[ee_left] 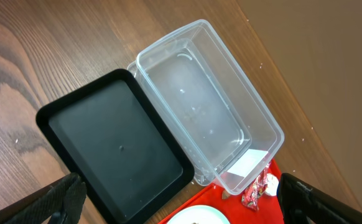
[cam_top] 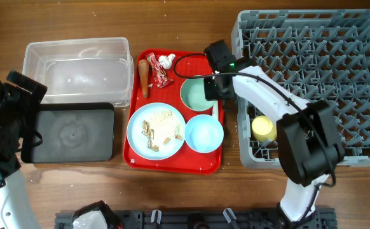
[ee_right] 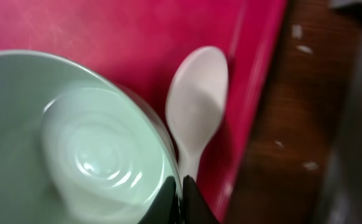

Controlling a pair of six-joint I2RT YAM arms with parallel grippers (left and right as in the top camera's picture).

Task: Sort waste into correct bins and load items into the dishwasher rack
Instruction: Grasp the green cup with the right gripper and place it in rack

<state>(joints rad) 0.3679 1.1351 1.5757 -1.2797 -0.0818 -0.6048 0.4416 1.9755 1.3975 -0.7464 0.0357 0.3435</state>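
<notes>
The right tool has its jaws drawn nearly together on the rim of the mint-green bowl, beside which the white spoon lies on the red tray (the handle's end is hidden behind the fingers). The left tool hangs wide open, holding nothing, above the black tray and clear tub, side by side on the tabletop. The yellow cup sits in the grey rack; the plate, light blue bowl, wrapper, tissue and carrot stick lie on the red tray.
</notes>
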